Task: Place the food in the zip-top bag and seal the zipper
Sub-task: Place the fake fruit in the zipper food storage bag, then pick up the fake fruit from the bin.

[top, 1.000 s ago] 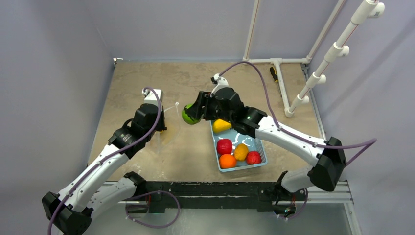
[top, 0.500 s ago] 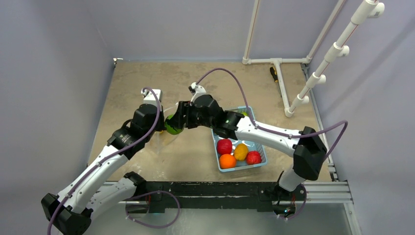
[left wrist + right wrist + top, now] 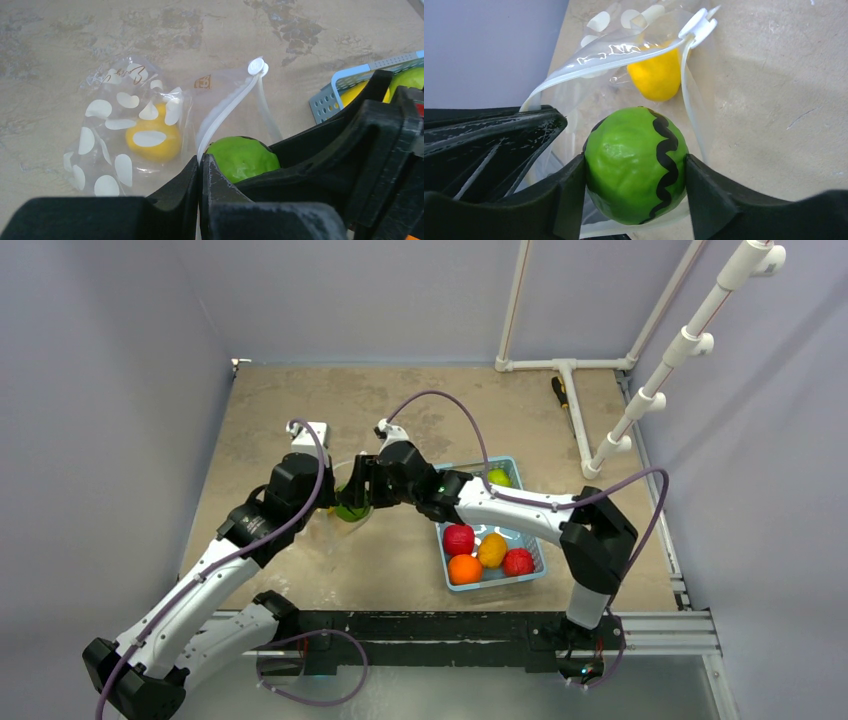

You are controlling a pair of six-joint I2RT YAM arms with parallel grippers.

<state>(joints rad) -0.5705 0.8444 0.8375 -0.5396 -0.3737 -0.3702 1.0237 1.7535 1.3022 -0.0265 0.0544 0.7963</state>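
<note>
My right gripper (image 3: 635, 172) is shut on a green toy fruit with a black wavy stripe (image 3: 636, 162), held in the open mouth of the transparent dotted zip-top bag (image 3: 122, 135). The same green fruit (image 3: 350, 508) shows in the top view and in the left wrist view (image 3: 243, 157). My left gripper (image 3: 200, 165) is shut on the bag's whitish zipper strip (image 3: 225, 117) and holds the mouth up. A yellow fruit (image 3: 151, 139) lies inside the bag and shows in the right wrist view (image 3: 656, 75). The slider tab (image 3: 696, 22) sits at the strip's far end.
A light-blue basket (image 3: 528, 575) at the right holds a red fruit (image 3: 459, 539), an orange one (image 3: 465, 569), a yellow-orange one (image 3: 492, 550), another red one (image 3: 518, 562) and a green-yellow one (image 3: 498, 477). A white pipe frame (image 3: 575, 410) stands at the back right.
My right gripper has carried the green fruit left from above the basket to the bag mouth beside my left gripper. The left arm has stayed in place.
</note>
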